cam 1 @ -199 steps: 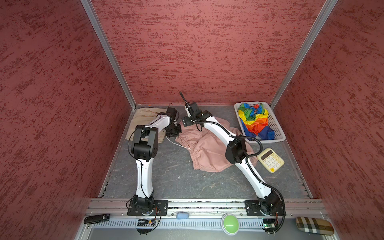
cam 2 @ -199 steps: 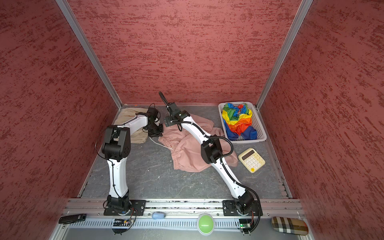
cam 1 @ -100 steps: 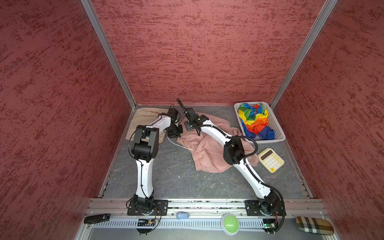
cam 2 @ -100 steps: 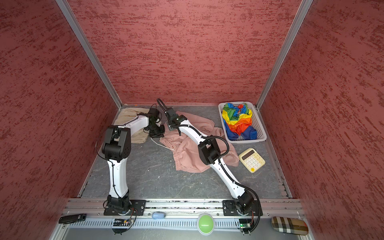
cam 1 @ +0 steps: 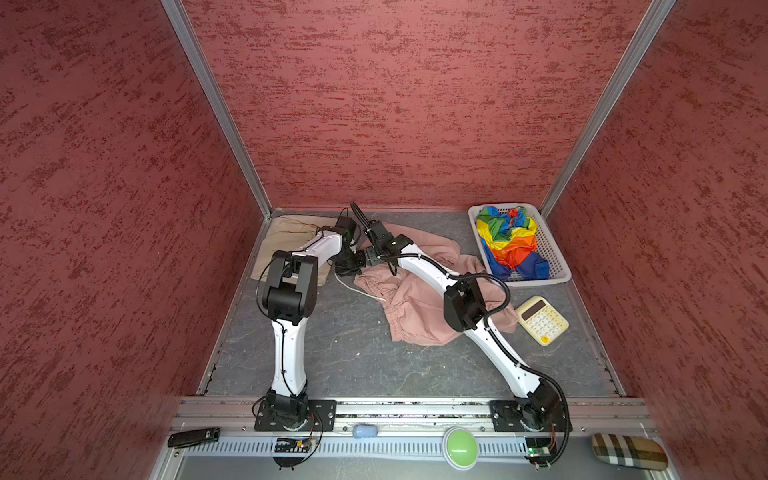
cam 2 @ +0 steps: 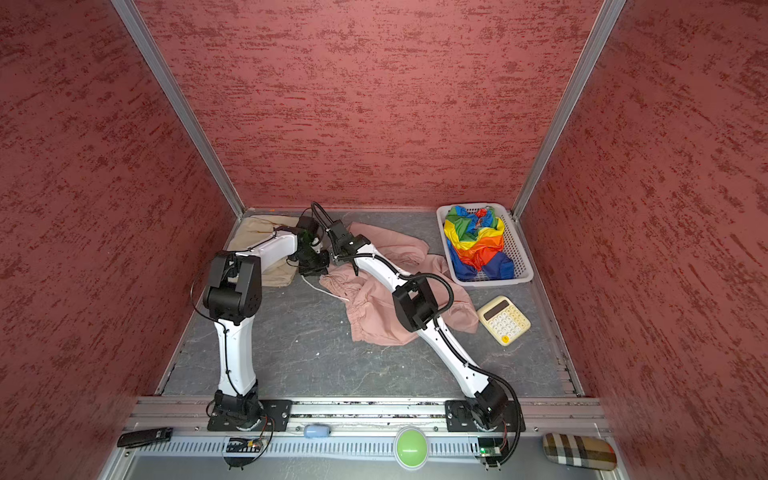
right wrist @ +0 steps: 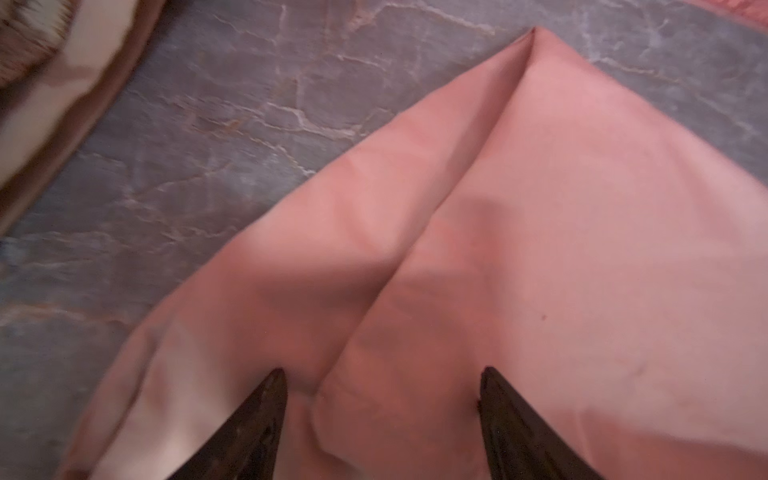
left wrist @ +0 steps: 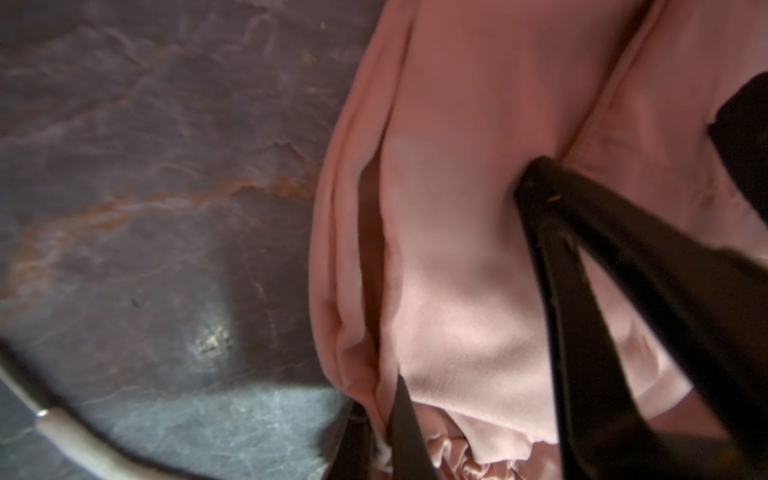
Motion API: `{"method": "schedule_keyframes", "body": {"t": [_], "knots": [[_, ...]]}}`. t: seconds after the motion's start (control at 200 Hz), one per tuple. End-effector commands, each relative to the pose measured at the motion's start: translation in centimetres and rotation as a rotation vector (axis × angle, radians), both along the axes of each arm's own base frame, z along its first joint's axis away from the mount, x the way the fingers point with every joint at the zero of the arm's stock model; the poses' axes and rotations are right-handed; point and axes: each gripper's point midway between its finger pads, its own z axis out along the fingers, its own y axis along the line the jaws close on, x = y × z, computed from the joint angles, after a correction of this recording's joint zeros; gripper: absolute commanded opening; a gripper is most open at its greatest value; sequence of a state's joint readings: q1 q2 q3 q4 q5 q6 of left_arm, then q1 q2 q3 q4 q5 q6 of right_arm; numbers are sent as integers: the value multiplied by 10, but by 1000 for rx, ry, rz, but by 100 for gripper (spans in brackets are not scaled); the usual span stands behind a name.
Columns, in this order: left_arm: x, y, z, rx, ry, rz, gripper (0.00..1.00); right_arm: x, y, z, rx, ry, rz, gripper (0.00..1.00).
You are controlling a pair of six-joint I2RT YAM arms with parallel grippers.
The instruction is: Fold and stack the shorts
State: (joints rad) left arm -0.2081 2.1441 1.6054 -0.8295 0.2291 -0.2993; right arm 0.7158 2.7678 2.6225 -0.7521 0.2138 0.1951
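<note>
Pink shorts lie crumpled mid-table, not yet flat. Beige shorts sit in the far left corner. Rainbow shorts are bunched in the basket.

Left gripper is pressed together, seemingly pinching a pink fold near the waistband; the view is dim. Right gripper is spread above pink cloth, gripping nothing.

Best next: close the right on one layer's edge, then draw both apart, low, to flatten.
</note>
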Motion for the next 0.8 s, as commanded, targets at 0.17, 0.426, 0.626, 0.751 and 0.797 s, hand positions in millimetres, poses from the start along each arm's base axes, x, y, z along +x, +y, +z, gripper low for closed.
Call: {"method": "schedule_keyframes", "body": {"t": [0.17, 0.426, 0.626, 0.751, 0.797], "knots": [[-2, -11, 22, -54, -37, -3, 0, 6, 15, 18, 84, -49, -22, 73], [-6, -11, 20, -56, -30, -5, 0, 7, 10, -19, 35, -27, -36, 58], [-4, -11, 21, -59, -38, -3, 0, 1, 1, -39, -13, 14, -42, 54], [-4, -11, 21, -62, -38, -2, 0, 5, -8, -37, -13, 20, -74, 38], [-5, -11, 22, -62, -38, -2, 0, 8, -12, -34, -6, 21, -89, 33]]}}
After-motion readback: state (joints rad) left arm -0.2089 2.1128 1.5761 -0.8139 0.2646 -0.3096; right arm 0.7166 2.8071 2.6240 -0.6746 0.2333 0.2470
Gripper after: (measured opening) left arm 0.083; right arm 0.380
